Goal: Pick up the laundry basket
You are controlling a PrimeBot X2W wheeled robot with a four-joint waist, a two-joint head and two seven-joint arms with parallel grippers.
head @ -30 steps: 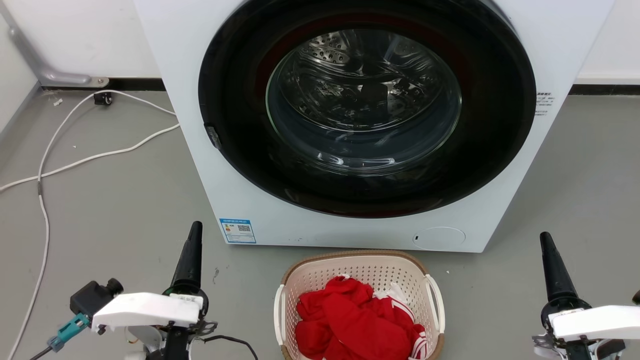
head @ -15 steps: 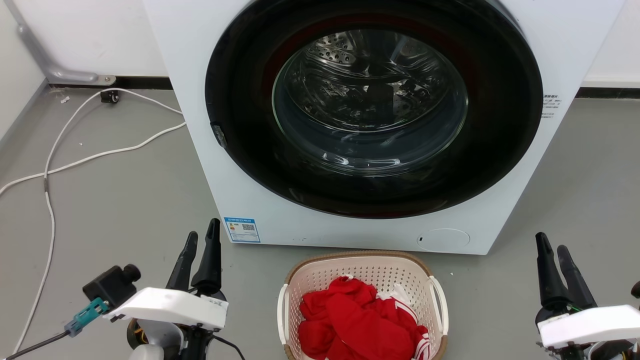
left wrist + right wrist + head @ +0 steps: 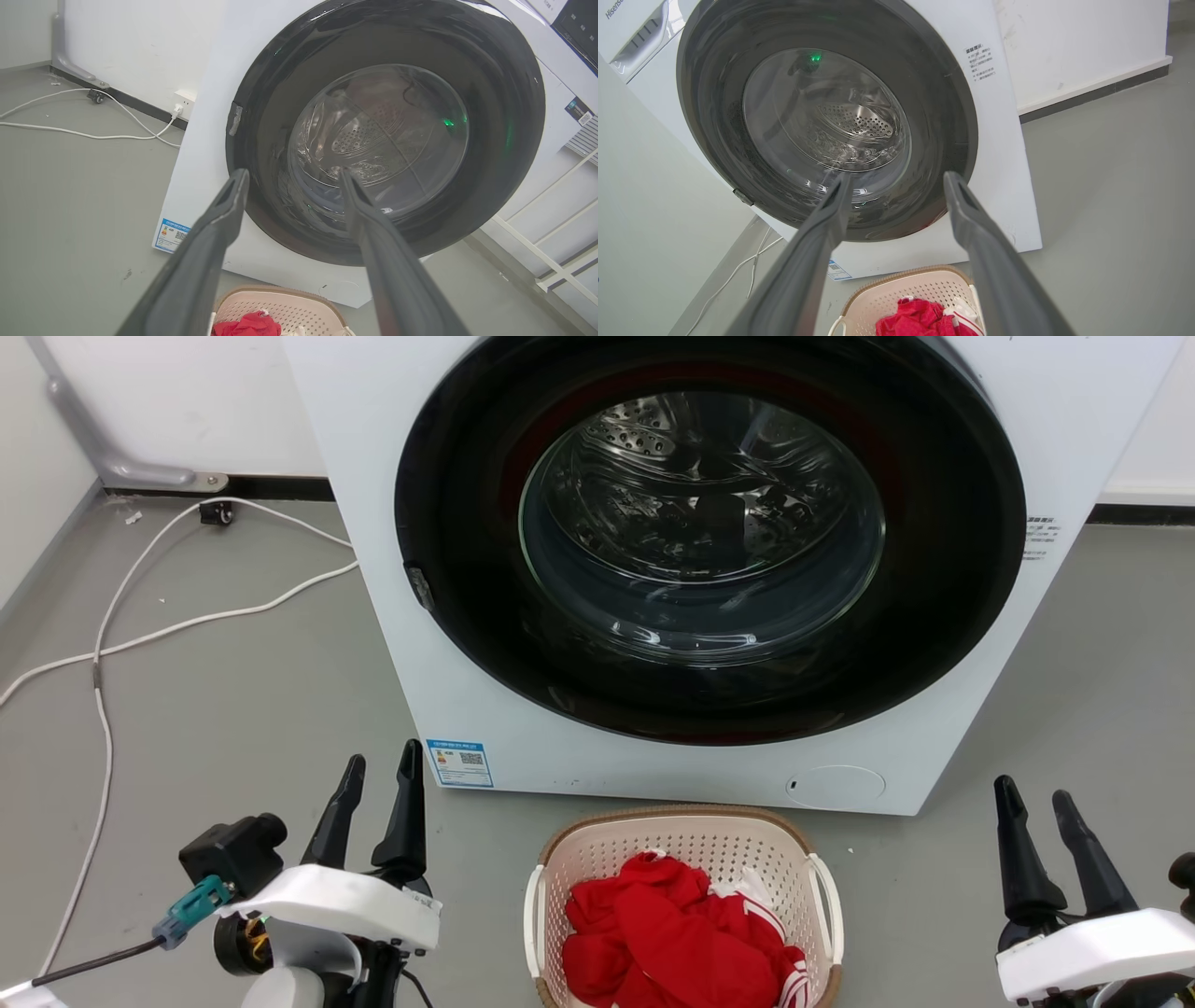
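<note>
L gripper (image 3: 382,756) low left in head view, jaws parted, fingers (image 3: 403,812) pointing up. R gripper (image 3: 1032,791) low right, same pose, jaws parted. White wrist housings (image 3: 341,901) sit under both.

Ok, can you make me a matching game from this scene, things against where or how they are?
1 cream perforated plastic laundry basket
2 crumpled red clothes
3 thin white cable
4 dark-fingered left gripper

A open, holding nothing
B inside the basket
C on the floor before the white washing machine
D trailing over the floor to the wall

Pairs: 1-C, 2-B, 3-D, 4-A
</note>
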